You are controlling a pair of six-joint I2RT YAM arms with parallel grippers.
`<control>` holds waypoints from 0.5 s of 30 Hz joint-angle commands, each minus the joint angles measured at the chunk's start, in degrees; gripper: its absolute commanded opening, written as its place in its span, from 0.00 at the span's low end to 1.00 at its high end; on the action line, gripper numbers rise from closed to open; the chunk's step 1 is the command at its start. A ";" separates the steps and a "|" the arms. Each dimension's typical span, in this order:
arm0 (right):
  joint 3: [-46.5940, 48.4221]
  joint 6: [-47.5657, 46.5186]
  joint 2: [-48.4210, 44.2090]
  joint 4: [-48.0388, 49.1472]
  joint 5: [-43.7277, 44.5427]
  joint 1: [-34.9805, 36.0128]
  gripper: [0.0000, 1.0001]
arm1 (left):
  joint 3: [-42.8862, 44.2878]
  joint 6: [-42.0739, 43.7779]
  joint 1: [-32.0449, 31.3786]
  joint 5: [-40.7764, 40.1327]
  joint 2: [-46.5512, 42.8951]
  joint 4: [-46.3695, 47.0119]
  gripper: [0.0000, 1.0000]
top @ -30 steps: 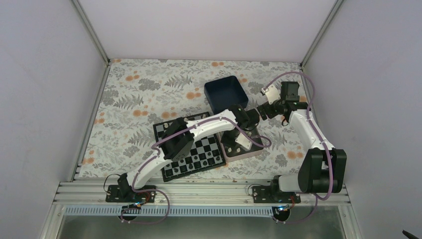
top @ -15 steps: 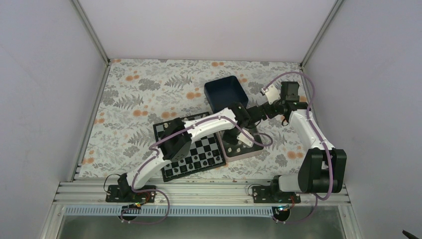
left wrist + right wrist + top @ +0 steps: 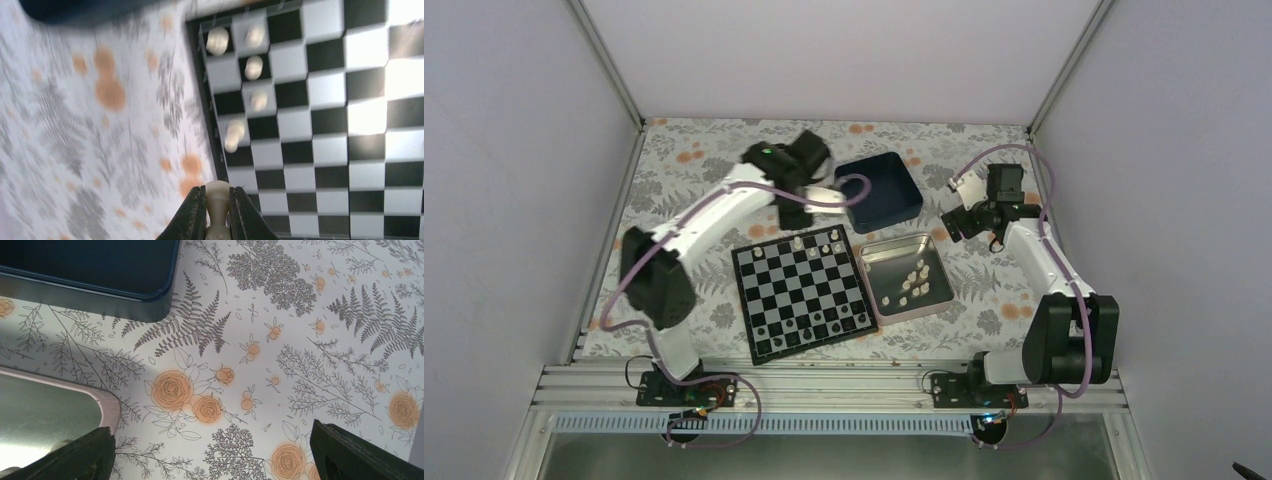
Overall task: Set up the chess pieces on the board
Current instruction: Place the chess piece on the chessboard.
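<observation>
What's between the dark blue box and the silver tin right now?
Only bare floral tablecloth. The right wrist view shows that strip between the dark blue box and the silver tin with nothing on it.

No readable text, label, brand, number or sign shows on the board (image 3: 804, 292), tin (image 3: 890, 256) or box (image 3: 880, 186).

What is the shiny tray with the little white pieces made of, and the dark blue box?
The tray looks like thin metal: silvery, with bright glare and a rounded rim. The dark blue box is probably painted metal too, glossy with a similar rim, though it could be plastic.
</observation>
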 commanded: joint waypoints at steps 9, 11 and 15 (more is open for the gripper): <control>0.24 0.70 2.14 0.23 1.76 -0.82 1.00 | -34.34 4.99 25.29 6.84 -17.64 15.01 0.02; 0.27 0.63 2.37 0.17 1.78 -0.82 1.00 | -36.31 5.43 26.54 7.58 -17.51 16.19 0.02; 0.19 0.74 2.71 0.08 1.89 -0.84 1.00 | -38.10 5.88 28.21 8.61 -15.51 17.32 0.02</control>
